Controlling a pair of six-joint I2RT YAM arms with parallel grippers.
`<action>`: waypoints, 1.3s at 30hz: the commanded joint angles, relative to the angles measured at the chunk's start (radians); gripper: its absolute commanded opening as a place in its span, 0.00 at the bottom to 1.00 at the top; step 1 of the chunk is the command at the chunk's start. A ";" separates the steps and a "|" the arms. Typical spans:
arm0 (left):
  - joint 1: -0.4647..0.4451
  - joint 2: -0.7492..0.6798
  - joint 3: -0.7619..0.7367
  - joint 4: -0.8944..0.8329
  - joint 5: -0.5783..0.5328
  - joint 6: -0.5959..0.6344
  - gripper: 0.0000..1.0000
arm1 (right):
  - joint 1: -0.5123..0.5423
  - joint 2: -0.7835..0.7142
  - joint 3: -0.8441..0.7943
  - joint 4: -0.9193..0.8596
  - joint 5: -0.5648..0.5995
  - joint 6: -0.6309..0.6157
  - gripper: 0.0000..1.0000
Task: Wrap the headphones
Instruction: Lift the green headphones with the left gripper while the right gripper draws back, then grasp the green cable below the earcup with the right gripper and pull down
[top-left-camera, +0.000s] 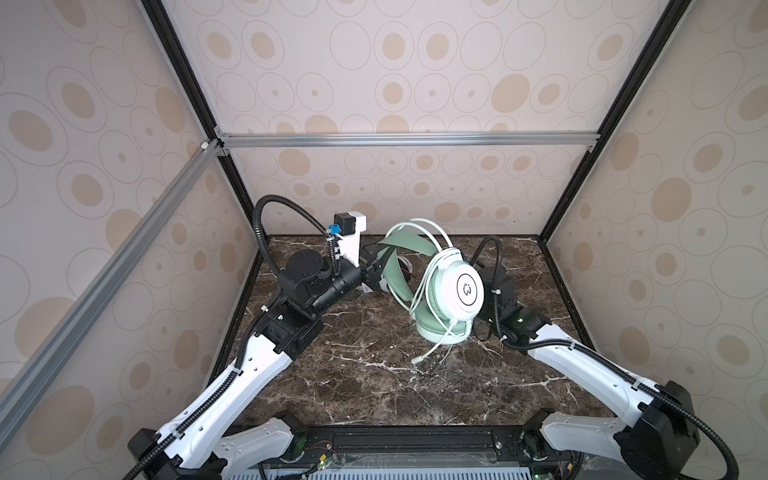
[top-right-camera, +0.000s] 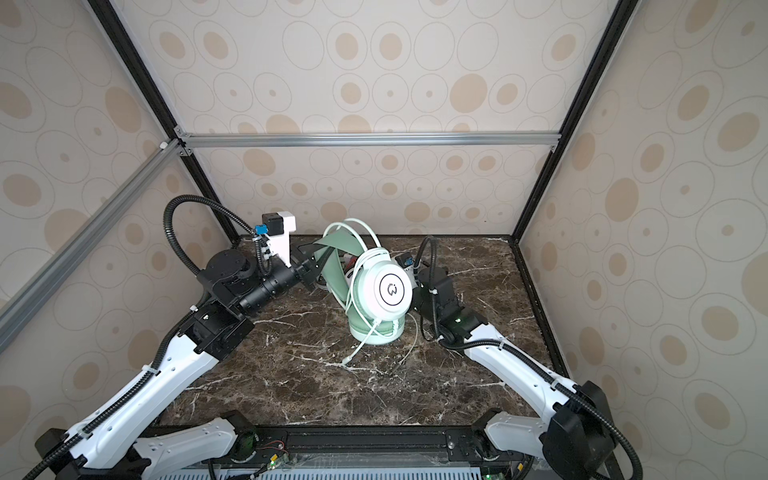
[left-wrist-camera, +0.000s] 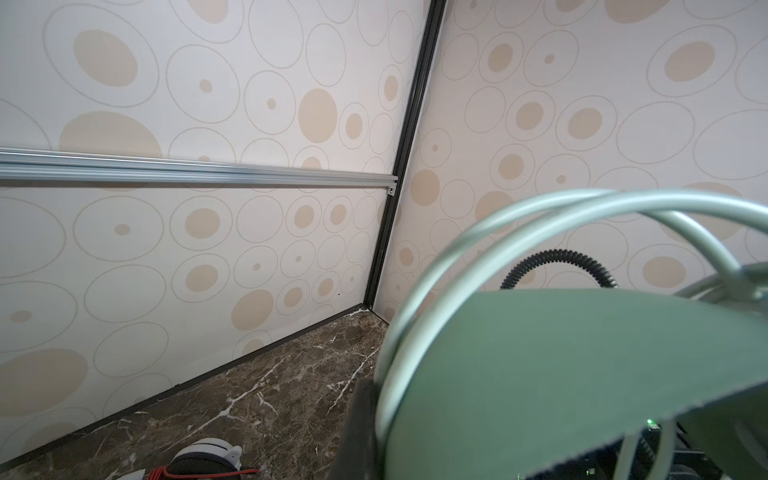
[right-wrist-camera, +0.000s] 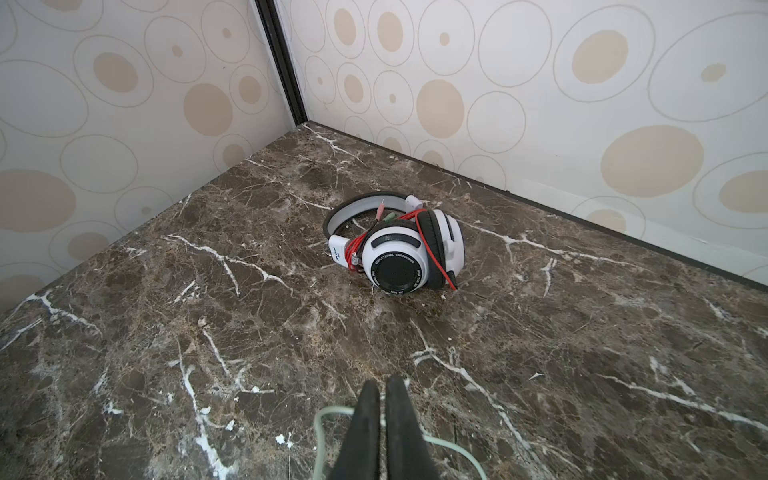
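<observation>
Two headsets are at a dark marble bench (top-left-camera: 353, 374) as a pair of robot arms work the cord. The left gripper (top-left-camera: 377, 270) is clamped on the flat green headband (top-left-camera: 405, 247) of the mint-green headset (top-left-camera: 451, 291), which hangs in the air above the bench, its white outer cup facing up toward the camera in both top views. Loops of its pale cord (right-wrist-camera: 317, 436) circle the ear cups, and a loose end hangs above the marble in front. The right gripper (right-wrist-camera: 383, 399), hidden behind the headset from above, shows in the right wrist view with its jaws pressed together on that cord. Behind, near the back wall, the white headset (right-wrist-camera: 399, 253) lies on its side, its red cord (right-wrist-camera: 354, 248) bundled around it.
</observation>
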 joint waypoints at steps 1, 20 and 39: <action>0.001 -0.020 0.093 0.186 -0.026 -0.102 0.00 | -0.008 0.048 -0.044 0.065 0.011 0.034 0.09; -0.001 0.035 0.139 0.261 -0.132 -0.195 0.00 | -0.007 0.172 -0.214 0.462 -0.128 0.157 0.18; 0.004 0.085 0.189 0.284 -0.191 -0.248 0.00 | -0.007 0.361 -0.221 0.639 -0.166 0.173 0.01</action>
